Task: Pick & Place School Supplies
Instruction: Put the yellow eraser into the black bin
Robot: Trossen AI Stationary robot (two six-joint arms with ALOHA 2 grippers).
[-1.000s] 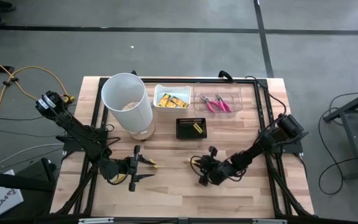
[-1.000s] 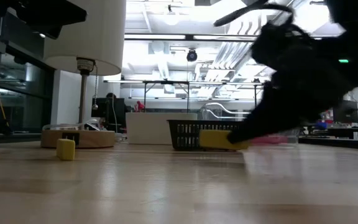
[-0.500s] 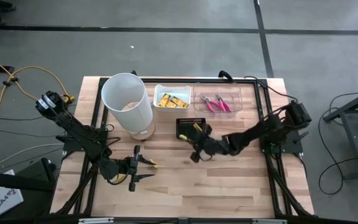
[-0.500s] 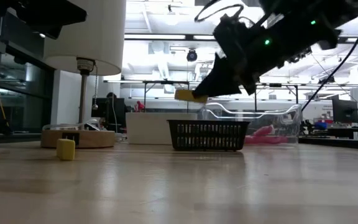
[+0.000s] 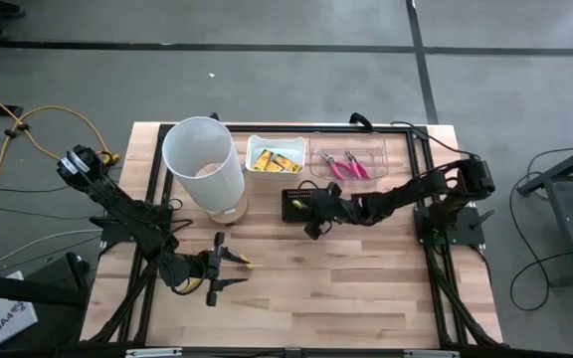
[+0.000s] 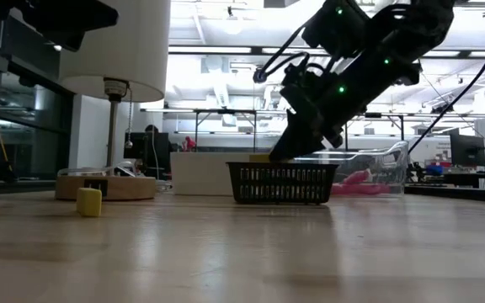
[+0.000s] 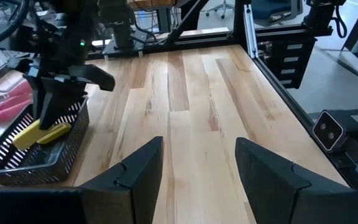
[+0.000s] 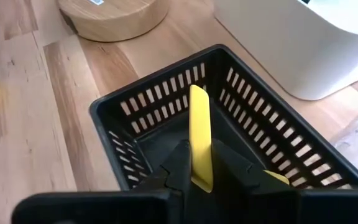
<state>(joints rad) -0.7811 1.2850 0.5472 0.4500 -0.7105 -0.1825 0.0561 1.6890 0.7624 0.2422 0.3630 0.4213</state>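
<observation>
The right hand (image 8: pixel 194 177) is pinched shut on a flat yellow packet (image 8: pixel 200 137). The packet stands on its thin edge between the two fingers, and its long side points straight out from the hand, down into the black basket (image 8: pixel 129 118). Another yellow packet (image 7: pixel 41 134) lies flat on the basket floor, right under the hand. The basket sits on the wooden desk (image 5: pixel 366 278), near the middle, a little toward the back edge. Behind it are a white tray (image 5: pixel 275 154) with more yellow packets and a clear tray (image 5: pixel 349 159) with pink-handled pliers (image 5: pixel 343 166). A tall white lamp (image 5: pixel 203 164) stands nearby.

The left hand (image 5: pixel 222 270) rests open near the front edge, by a small yellow block (image 6: pixel 89 202).
</observation>
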